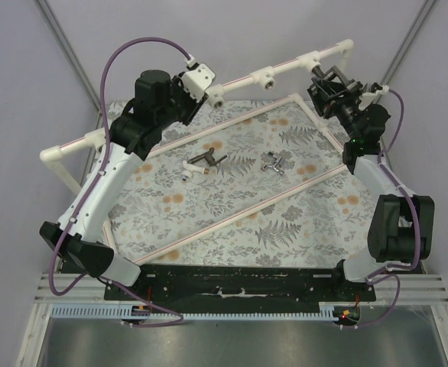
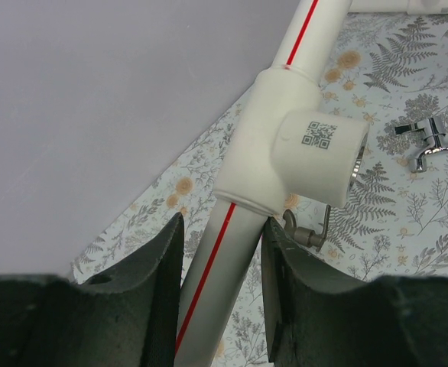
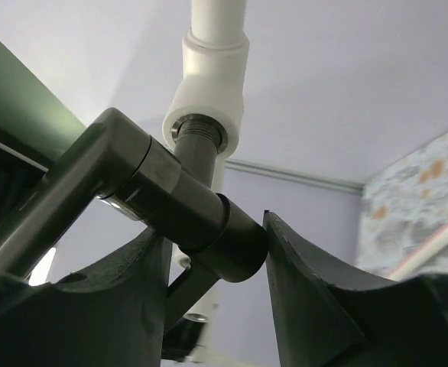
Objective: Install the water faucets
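Observation:
The white pipe frame (image 1: 266,75) runs from the left to the upper right above the mat. My right gripper (image 1: 329,82) is shut on the dark L-shaped faucet (image 3: 170,191). The faucet's threaded end sits in a white socket (image 3: 209,92), and its long spout (image 3: 40,206) points left in the right wrist view. My left gripper (image 1: 199,82) is shut on the pipe (image 2: 216,275) just below a QR-marked socket (image 2: 316,153). The shorter dark faucet with the white end (image 1: 205,162) and the silver cross-handled faucet (image 1: 274,163) lie on the mat; both also show in the left wrist view (image 2: 308,233) (image 2: 430,145).
A floral mat (image 1: 232,206) covers the table, with a thin pink-and-white rectangular border (image 1: 232,222) laid on it. Purple cables (image 1: 109,69) loop over the left arm. Grey tent poles (image 1: 63,46) stand at the back corners.

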